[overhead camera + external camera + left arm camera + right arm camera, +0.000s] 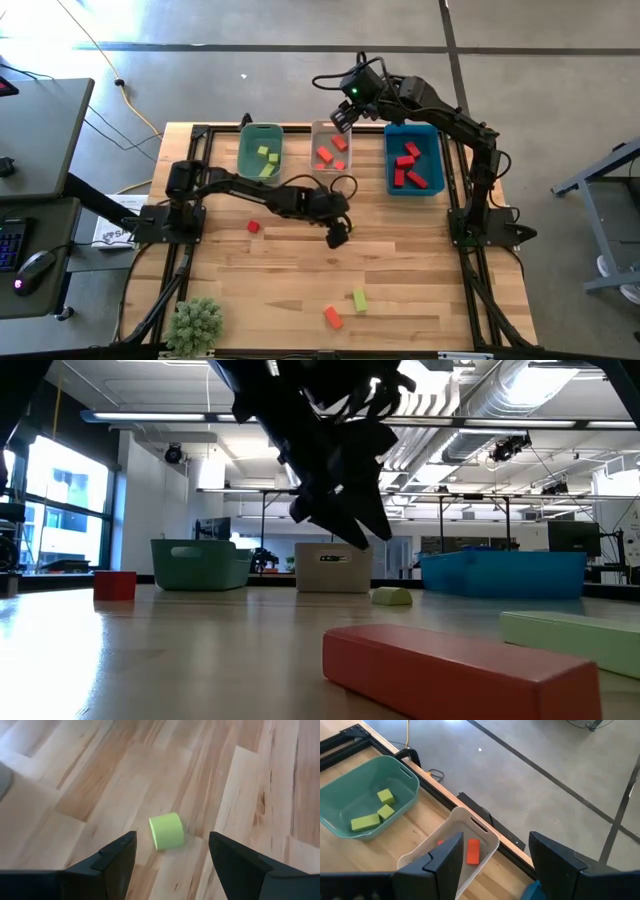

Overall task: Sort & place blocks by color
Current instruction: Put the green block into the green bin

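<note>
My left gripper (pixel 338 234) (pixel 172 840) is open and hangs low over the middle of the table. Its fingers are still above a small rounded yellow-green block (pixel 166 831) (pixel 391 596) that lies on the wood, and they do not touch it. My right gripper (pixel 343 118) (pixel 495 845) is open and empty, held above the far end of the white bin (pixel 318 128) (pixel 485 827). Loose on the table are a red cube (pixel 253 227), a yellow-green bar (pixel 359 299) and an orange-red bar (pixel 333 317).
Three bins stand in a row at the far edge. The green bin (pixel 244 150) holds yellow-green blocks (pixel 380 810). The white bin holds orange-red blocks (pixel 328 155). The blue bin (pixel 391 165) holds deep red blocks (pixel 410 168). A small green plant (pixel 195 323) sits at the near left corner.
</note>
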Tool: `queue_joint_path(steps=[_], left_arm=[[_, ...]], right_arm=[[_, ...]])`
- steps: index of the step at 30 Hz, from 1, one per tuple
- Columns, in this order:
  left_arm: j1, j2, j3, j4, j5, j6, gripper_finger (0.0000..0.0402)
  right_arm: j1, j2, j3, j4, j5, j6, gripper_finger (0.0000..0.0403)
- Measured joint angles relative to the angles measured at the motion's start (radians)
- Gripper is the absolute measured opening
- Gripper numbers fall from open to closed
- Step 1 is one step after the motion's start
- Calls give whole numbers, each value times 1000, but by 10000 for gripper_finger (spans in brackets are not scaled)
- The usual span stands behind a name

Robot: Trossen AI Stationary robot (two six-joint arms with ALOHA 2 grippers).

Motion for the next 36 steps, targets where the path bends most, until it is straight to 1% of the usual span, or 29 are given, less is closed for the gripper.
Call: queue_joint_path(steps=[4, 9, 14, 18, 20, 22, 24, 25, 26, 28, 30, 33, 36], left_arm=[[0, 30, 1, 57, 0, 0, 237], [0, 50, 0, 69, -1, 2, 237], [-4, 64, 1, 129, -1, 60, 237], [-9, 78, 3, 162, -4, 64, 237], [-11, 89, -2, 141, -3, 63, 237], [-12, 114, 1, 175, -3, 63, 237], [-12, 121, -2, 160, -2, 62, 237], [-13, 132, 0, 178, -3, 62, 237], [-14, 143, 3, 195, -5, 62, 237], [-14, 150, -2, 167, -22, 64, 237], [-16, 173, 2, 205, -26, 83, 237], [-18, 190, -1, 203, -31, 106, 237], [-20, 207, 3, 222, -66, 109, 237]], right_arm=[[0, 0, 0, -1, 0, 12, 211], [0, 0, 0, -3, 0, 19, 211], [0, 0, 0, -6, 0, 26, 211], [0, 0, 0, -8, 1, 34, 211], [0, 0, 0, -9, 1, 43, 211], [0, 0, 0, -9, 1, 50, 211], [0, 0, 0, -9, 1, 50, 211], [0, 0, 0, -9, 1, 50, 211], [0, 0, 0, -10, 1, 50, 211], [0, 0, -1, -11, 1, 51, 211], [0, 0, -1, -14, 1, 53, 211], [0, 0, -1, -14, -1, 53, 211], [0, 0, -1, -14, -8, 53, 211]])
